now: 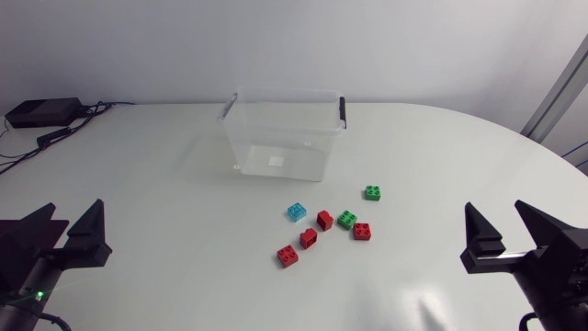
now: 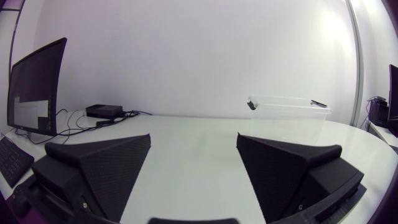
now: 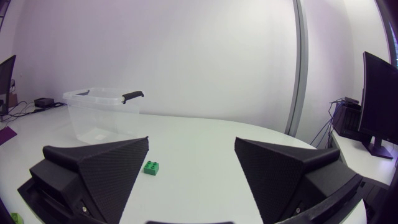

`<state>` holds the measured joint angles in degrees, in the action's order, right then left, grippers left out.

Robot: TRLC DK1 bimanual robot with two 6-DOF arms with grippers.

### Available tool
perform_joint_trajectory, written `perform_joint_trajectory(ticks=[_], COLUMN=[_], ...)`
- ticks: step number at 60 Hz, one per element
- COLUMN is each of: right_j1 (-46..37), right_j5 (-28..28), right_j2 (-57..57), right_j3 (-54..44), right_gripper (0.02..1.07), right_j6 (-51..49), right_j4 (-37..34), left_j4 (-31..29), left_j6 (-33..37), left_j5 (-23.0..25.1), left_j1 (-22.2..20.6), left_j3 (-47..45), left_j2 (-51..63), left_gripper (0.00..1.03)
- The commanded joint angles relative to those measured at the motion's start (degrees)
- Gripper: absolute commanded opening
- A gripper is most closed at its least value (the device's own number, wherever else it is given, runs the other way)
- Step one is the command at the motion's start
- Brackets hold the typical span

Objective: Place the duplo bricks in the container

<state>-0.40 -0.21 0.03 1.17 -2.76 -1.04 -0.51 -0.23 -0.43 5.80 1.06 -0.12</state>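
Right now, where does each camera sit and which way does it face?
Head view: fixed above the table, looking down; left gripper and right gripper show.
Left wrist view: on the left arm's last link, looking across the table at the container; the left gripper shows, open.
Right wrist view: on the right arm's last link, facing the container and a green brick; right gripper shows, open.
Shared: all see the container.

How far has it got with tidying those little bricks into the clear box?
Nothing looks done: the clear container appears empty. Nothing is in hand: the left gripper and right gripper are open, holding nothing. Left on the table: one blue brick, two green bricks, four red bricks.
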Motion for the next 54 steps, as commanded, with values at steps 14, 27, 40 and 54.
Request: perform_joint_trajectory(ticks=[14,27,40,54], right_j1=[0.3,0.8,1.1,1.2], right_j5=[-0.1,-0.1,0.0,0.6], right_j2=[-0.3,-0.4,0.7,13.6], right_j3=[-1.2,-0.8,1.9,10.3], right_gripper=[1.02,1.02,1.02,1.02], right_j6=[1.1,1.1,1.1,2.4], right_j4=[0.4,0.8,0.5,0.0], left_j4=[-0.3,-3.6,-11.5,-29.9], left_j6=[-1.2,-1.4,-4.1,-4.9], left_j5=[0.2,0.3,0.2,0.0], left_j1=[-0.6,-2.4,-7.3,-15.6], left_j3=[-0.9,4.1,20.6,38.7], left_j2=[-0.6,0.3,21.7,44.5], left_gripper=[0.98,0.94,0.91,0.91])
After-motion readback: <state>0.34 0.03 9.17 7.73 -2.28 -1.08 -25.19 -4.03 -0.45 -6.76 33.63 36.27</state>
